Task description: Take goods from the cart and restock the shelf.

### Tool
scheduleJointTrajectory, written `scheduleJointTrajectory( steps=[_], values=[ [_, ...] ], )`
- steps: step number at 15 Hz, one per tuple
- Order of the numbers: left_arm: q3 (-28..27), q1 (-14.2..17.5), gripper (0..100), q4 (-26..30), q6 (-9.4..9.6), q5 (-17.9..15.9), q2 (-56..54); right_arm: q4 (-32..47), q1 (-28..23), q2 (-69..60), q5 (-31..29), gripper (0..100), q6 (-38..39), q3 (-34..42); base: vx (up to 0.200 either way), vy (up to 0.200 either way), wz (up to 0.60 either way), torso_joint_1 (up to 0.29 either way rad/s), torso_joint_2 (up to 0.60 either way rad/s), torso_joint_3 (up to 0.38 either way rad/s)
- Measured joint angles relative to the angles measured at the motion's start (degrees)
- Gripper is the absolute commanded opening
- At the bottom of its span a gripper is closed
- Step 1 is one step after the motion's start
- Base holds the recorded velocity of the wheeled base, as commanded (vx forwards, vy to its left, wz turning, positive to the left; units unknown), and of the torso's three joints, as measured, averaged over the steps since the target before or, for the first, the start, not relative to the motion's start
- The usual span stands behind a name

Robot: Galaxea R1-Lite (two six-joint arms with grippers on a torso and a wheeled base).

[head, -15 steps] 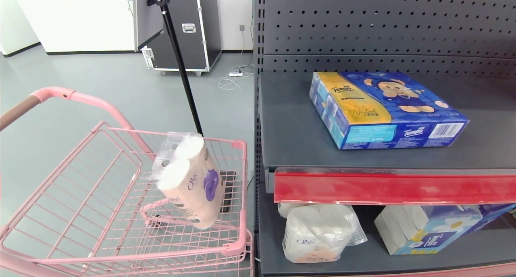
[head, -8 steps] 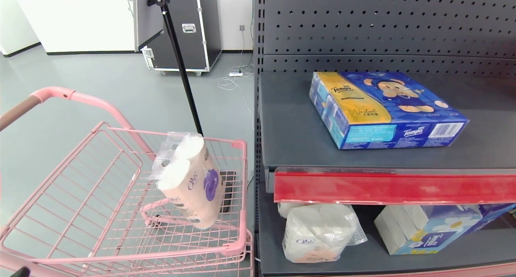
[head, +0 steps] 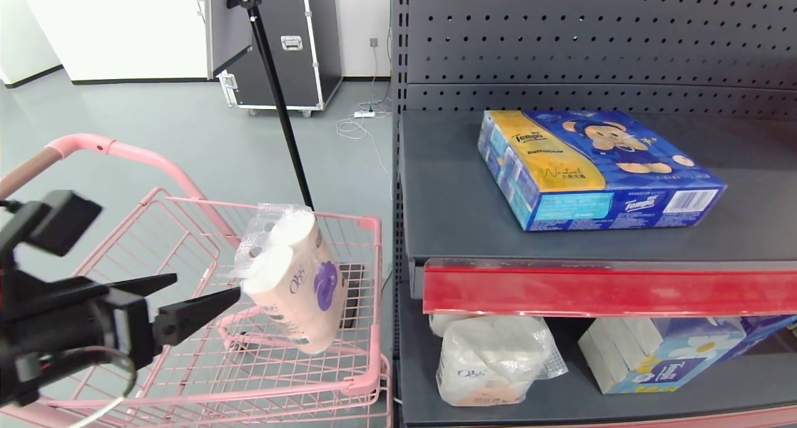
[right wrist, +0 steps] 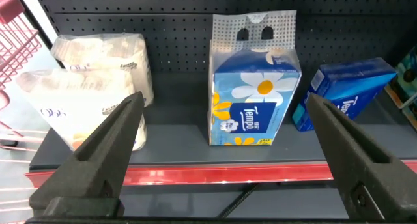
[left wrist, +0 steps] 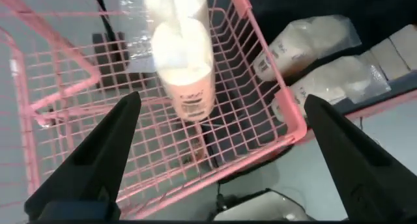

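Head view shows your left gripper (head: pixel 208 283) with its fingers spread wide, holding nothing. Just past the fingertips, toward the shelf (head: pixel 448 210), is the toilet roll pack (head: pixel 296 278) inside the pink cart (head: pixel 348 216). It stands tall and leans a bit. Your left arm is nearer. Your right gripper (right wrist: pixel 223 99), fingers also spread wide, faces the bottom of the shelf.

cart (head: pixel 375 316) — pink coated wire; roll pack (head: pixel 305 291) in glossy clear plastic; shelf (head: pixel 448 210) — matt grey metal.
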Motion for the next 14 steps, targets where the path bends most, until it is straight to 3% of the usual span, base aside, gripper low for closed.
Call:
scheduleJointTrajectory(
  steps=[4, 9, 14],
  values=[
    [-0.7, -2.8, 100, -3.5, -1.43, 2.5, 11.3, 0.0, 0.0, 0.0, 0.0, 100, 0.0, 0.0, 0.0, 0.0, 0.0, 0.0, 0.0, 0.0],
    [0.0, -2.2, 100, -4.1, -1.5, 4.5, 15.3, 0.0, 0.0, 0.0, 0.0, 100, 0.0, 0.0, 0.0, 0.0, 0.0, 0.0, 0.0, 0.0],
    [0.2, -2.0, 100, -12.2, -1.56, 6.1, 20.7, 0.0, 0.0, 0.0, 0.0, 100, 0.0, 0.0, 0.0, 0.0, 0.0, 0.0, 0.0, 0.0]
  ],
)
